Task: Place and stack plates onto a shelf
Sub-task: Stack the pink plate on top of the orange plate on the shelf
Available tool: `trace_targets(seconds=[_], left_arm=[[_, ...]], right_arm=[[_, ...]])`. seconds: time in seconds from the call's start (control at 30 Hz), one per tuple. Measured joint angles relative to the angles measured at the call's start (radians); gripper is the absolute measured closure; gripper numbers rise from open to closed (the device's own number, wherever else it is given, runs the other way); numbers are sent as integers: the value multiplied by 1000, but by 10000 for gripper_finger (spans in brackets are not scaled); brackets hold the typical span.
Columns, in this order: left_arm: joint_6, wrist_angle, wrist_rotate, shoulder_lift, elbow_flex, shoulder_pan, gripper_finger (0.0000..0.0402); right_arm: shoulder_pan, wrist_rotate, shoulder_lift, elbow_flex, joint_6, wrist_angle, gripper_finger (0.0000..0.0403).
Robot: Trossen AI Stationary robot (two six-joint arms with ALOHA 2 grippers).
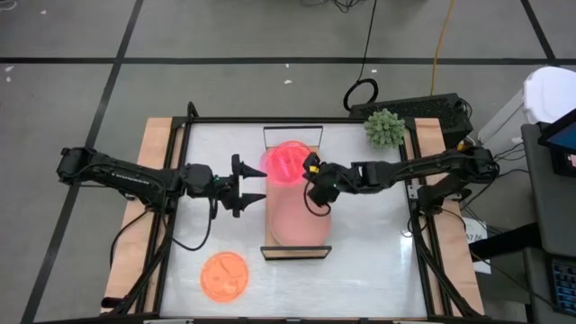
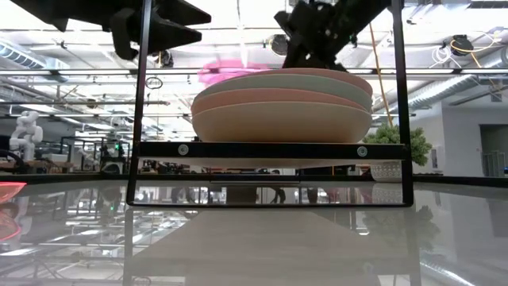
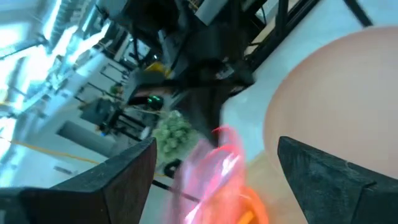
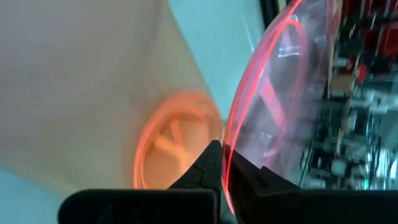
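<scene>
The shelf (image 1: 295, 251) lies in the middle of the table and carries a stack of large plates (image 1: 298, 219), beige at the bottom (image 2: 282, 123). A small hot-pink translucent plate (image 1: 286, 162) hovers over the shelf's far part, with my right gripper (image 1: 308, 171) shut on it. My left gripper (image 1: 256, 184) stands open just left of the shelf, its fingers apart from the pink plate (image 3: 217, 165). An orange plate (image 1: 223, 275) lies flat on the table near the front left. My right gripper pinches the pink plate's rim (image 4: 231, 140) between its two fingers, on the plate's right side. The fingers come from the table's right, slanting slightly down. The plate is held tilted above the far part of the stack (image 2: 230, 73); whether it touches the stack I cannot tell.
A spiky green plant (image 1: 385, 129) stands at the table's far right corner. The shelf's black wire frames (image 2: 143, 119) rise at its two short ends. Wooden boards (image 1: 135, 216) run along the table's left and right sides.
</scene>
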Motion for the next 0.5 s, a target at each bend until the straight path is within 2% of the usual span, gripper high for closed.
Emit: trace_targets(seconds=[0.2,0.37,0.5], left_arm=[[-115,-45,-73,0,0,-47,62],[-191,-95,-158,0,0,-79,62],[-253,-139,-192,0,0,-96,62]], right_arm=[[-75,-75,0,0,60,-63,402],[-105,-91,1,-9,60,-66,402],[-136,-178,1,-37,51,-65,402]])
